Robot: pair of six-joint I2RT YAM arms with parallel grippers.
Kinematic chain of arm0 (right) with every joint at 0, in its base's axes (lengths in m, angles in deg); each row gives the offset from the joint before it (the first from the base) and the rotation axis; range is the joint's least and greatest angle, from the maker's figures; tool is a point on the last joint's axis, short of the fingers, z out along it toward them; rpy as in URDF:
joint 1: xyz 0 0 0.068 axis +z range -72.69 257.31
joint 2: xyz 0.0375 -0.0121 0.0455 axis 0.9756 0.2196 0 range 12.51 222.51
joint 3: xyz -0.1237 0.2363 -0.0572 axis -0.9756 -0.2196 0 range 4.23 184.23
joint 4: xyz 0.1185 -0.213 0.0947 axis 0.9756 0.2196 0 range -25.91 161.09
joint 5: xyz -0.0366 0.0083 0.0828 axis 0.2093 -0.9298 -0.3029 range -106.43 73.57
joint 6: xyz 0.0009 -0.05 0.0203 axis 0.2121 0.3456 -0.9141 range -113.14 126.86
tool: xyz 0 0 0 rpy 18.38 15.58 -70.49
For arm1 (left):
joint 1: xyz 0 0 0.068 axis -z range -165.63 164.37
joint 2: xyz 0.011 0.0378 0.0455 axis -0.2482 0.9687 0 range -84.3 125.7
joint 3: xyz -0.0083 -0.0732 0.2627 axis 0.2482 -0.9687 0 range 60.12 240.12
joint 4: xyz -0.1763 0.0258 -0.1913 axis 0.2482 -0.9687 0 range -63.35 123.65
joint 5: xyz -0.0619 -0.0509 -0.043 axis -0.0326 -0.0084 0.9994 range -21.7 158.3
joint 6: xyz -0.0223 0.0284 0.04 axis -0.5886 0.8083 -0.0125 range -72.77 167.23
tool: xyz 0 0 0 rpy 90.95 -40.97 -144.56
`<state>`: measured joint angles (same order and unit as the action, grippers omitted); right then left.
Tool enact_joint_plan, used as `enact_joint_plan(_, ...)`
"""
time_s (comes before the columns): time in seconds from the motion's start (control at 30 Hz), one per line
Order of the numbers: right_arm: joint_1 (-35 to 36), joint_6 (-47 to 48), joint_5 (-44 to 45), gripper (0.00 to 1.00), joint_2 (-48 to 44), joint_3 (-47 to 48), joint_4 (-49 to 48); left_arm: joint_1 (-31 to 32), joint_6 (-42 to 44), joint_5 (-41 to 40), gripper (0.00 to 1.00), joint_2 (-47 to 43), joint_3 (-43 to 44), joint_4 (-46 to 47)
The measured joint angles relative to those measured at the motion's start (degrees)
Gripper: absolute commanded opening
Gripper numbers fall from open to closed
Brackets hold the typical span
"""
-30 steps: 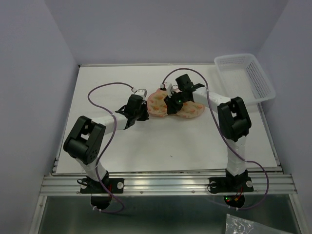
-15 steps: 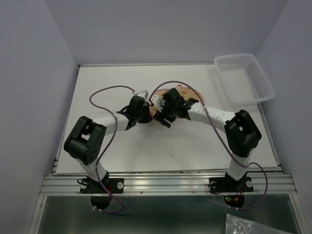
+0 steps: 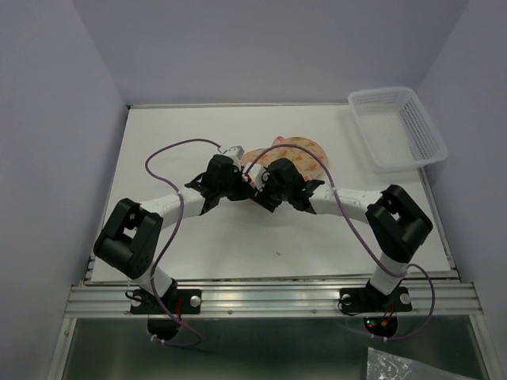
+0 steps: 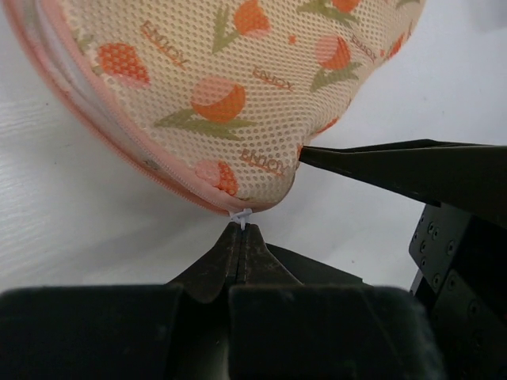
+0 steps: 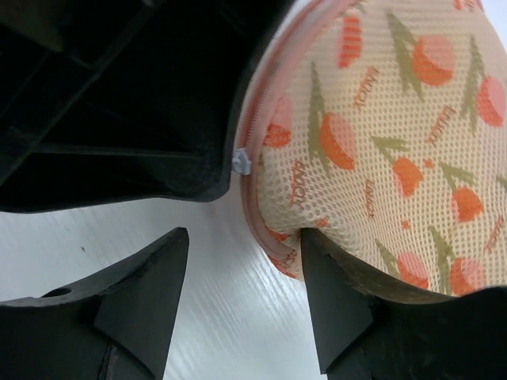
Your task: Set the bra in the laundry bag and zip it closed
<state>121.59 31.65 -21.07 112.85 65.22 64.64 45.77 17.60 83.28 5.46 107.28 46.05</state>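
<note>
One second on, right tool [image 5: 242, 245] has swung across, gaping empty against the laundry bag [image 5: 396, 119]; left tool [image 4: 240, 232] pinches white zip pull [image 4: 240, 214] tight. Closure looks far from complete.

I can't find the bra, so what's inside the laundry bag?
Hidden: nothing shows through the printed mesh of the laundry bag. No bra shows in any view. The left claw pinches its white zip pull.

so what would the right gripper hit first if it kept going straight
Probably the laundry bag: its pink zip edge lies right ahead of the open right gripper. The left gripper, shut on the zip pull, sits just beside that line; depth unclear.
</note>
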Motion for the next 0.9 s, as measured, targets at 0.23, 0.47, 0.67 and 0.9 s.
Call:
enact_joint_plan(0.23,0.02,-0.15,2.62,0.43,0.02,-3.96,-8.83,0.04,-0.28,3.28,0.0,-0.74,-1.53,-0.26)
enact_joint_plan(0.47,0.02,0.02,4.52,0.26,0.76,-5.07,-14.1,0.04,-0.26,5.33,0.0,-2.12,-1.7,-0.31)
enact_joint_plan(0.67,0.13,0.07,4.02,0.13,0.76,-6.75,-17.73,0.04,-0.28,5.6,0.0,-2.19,-1.7,-0.24)
enact_joint_plan(0.9,0.11,1.03,4.28,0.02,0.76,-8.59,-19.63,-0.31,-0.74,4.26,0.0,-2.19,-1.97,-1.55)
